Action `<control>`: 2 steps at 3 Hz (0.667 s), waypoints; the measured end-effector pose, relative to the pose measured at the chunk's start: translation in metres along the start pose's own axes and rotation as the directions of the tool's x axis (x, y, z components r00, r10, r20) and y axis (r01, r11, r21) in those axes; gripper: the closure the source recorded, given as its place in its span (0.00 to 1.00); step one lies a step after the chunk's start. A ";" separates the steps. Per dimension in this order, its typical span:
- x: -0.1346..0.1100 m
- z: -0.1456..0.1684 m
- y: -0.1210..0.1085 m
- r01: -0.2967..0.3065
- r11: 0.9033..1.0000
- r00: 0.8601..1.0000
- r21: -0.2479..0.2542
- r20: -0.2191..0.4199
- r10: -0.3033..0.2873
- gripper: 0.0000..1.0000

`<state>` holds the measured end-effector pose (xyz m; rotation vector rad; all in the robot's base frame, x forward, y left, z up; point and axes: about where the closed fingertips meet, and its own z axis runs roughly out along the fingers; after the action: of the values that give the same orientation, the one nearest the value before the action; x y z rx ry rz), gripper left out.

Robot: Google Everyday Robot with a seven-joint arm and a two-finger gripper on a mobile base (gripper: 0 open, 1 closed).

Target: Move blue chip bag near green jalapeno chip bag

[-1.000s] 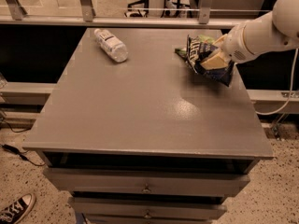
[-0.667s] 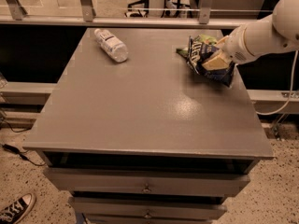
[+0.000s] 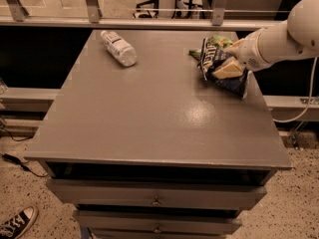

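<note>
Gripper (image 3: pixel 230 68) working at upper right of frame, jaws releasing blue bag (image 3: pixel 219 63), just in front of green bag (image 3: pixel 219 41). When setting down on table (image 3: pixel 149 113): lowering slowly, keeping clear of right edge, avoiding nudging green bag.

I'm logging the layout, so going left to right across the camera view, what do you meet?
Sneaker, water bottle, blue chip bag, gripper at the bag's right side. The green chip bag overlaps the blue one, so it's left out.
</note>
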<state>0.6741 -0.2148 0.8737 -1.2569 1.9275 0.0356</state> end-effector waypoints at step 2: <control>-0.015 0.010 0.023 -0.006 0.997 0.999 -0.074 0.032 0.008 0.00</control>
<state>0.6652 -0.1878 0.8676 -1.2906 1.9184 0.1309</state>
